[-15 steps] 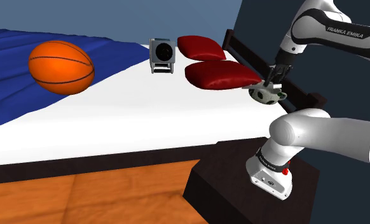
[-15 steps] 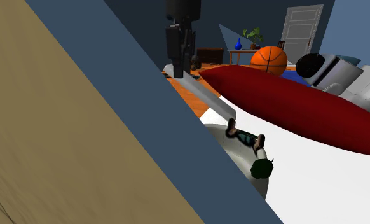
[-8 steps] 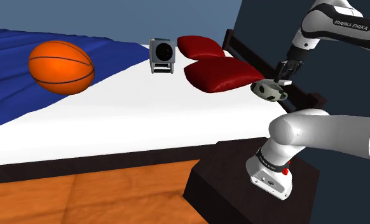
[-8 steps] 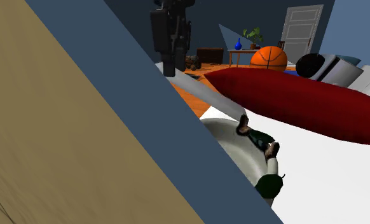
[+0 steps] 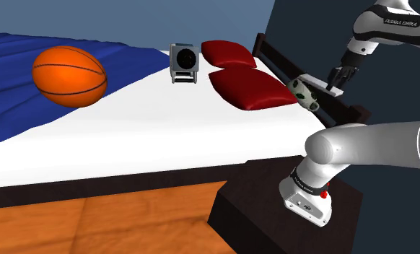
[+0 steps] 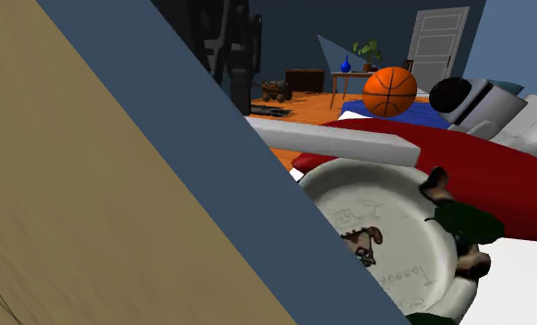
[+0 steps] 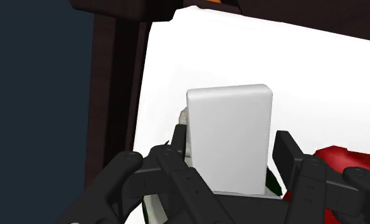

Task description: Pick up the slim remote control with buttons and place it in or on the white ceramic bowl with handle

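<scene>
Slim remote control, drawn as a plain pale-grey slab (image 5: 318,82), is clamped in the jaws above the head end of a bed with a white sheet (image 5: 151,137). A blue blanket (image 5: 14,108) covers the far side of the bed. A dark wooden headboard (image 5: 273,58) runs just beside the jaws. Well away from the jaws on the sheet lie an orange basketball (image 5: 69,76) and a grey box with a dark round face (image 5: 184,63). Nearer the jaws lie two dark red cushions (image 5: 252,88). The floor is orange wood (image 5: 93,224), and the arm's dark box stand (image 5: 266,216) sits on it against the bed. The walls are dark blue. Across the room stand a white panelled door (image 6: 439,42) and a potted plant (image 6: 366,48).

The black fingers (image 7: 177,143) are partly parted and press against the remote's two long sides. The slab (image 7: 228,121) juts forward out of the jaws. A white round bowl with dark green and brown lumps on its rim (image 5: 304,94) is tipped up on its edge under the remote's free end, close below the jaws. Its printed underside (image 6: 387,240) faces the second exterior view. Whether the remote (image 6: 340,143) touches the bowl cannot be told.
</scene>
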